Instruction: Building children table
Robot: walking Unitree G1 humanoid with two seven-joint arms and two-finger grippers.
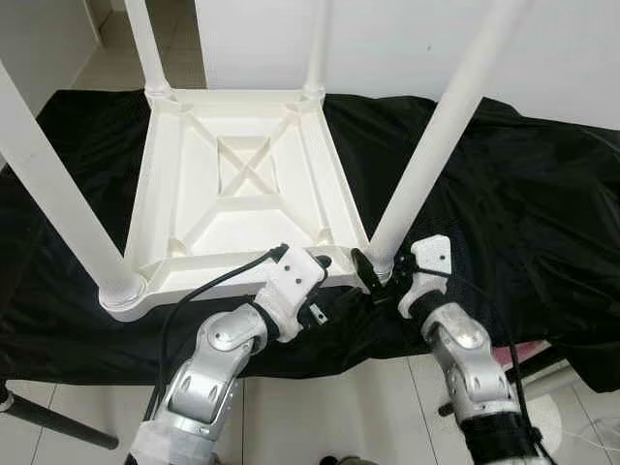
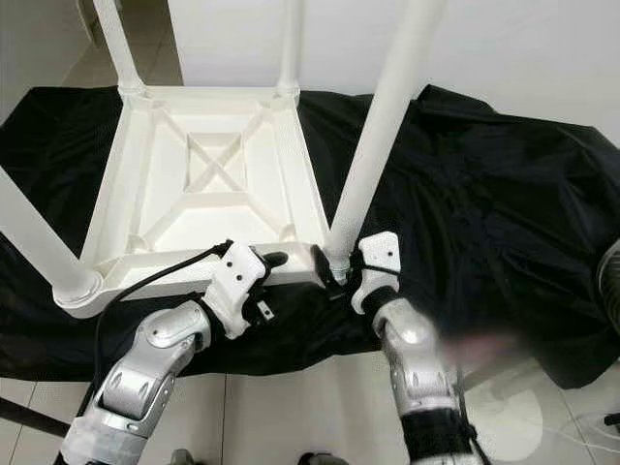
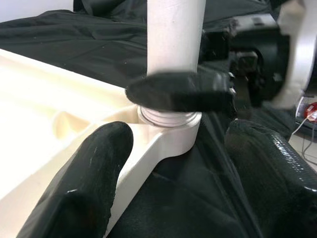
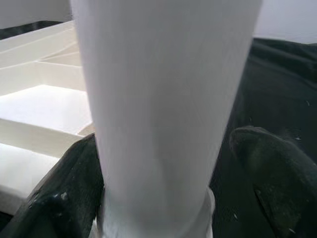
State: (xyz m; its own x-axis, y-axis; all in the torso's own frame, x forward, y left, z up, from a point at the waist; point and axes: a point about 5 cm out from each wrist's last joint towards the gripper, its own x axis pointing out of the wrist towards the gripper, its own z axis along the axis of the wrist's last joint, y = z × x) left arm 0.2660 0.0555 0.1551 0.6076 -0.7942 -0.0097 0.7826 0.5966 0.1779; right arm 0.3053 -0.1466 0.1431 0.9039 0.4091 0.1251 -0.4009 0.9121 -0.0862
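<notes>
While table (image 1: 242, 184) lies inverted | right tool (image 1: 373, 271) open around leg (image 1: 426, 155) | left tool (image 1: 325, 263) open at rim

Light: bright, even, indoor; glare: white table underside (image 1: 242, 184) washes out
Focus: wrist views soft; near leg (image 4: 163, 114) blurred

Both eye views look steeply down from the head onto the upturned table (image 1: 242, 184). Each wrist view looks from very close at its near-right leg (image 4: 163, 109), the leg that all four views share
</notes>
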